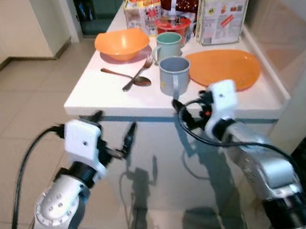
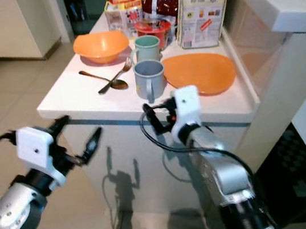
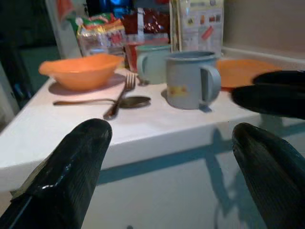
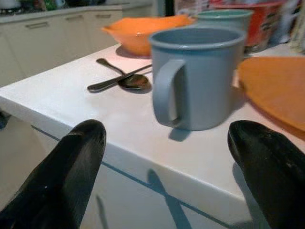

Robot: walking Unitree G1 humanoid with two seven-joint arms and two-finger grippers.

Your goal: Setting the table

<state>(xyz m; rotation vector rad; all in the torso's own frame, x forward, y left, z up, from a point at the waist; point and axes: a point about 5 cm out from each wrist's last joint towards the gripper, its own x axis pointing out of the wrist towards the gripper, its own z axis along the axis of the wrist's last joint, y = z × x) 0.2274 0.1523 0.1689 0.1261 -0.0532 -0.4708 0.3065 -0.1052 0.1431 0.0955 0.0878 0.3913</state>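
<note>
A: Where was the blue mug (image 1: 174, 75)?
B: Frame centre, near table (image 1: 104, 93) edge, handle facing right gripper (image 1: 190, 113).
A: Fingers?
B: Spread apart, lined up w/ mug, prob. for grabbing. Left gripper (image 1: 117, 136) also apart, lower left.

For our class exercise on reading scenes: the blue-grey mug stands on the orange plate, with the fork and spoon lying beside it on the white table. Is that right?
Not quite. The blue-grey mug stands on the white table beside the orange plate, not on it; the right wrist view shows this. The fork and spoon do lie beside the mug.
</note>
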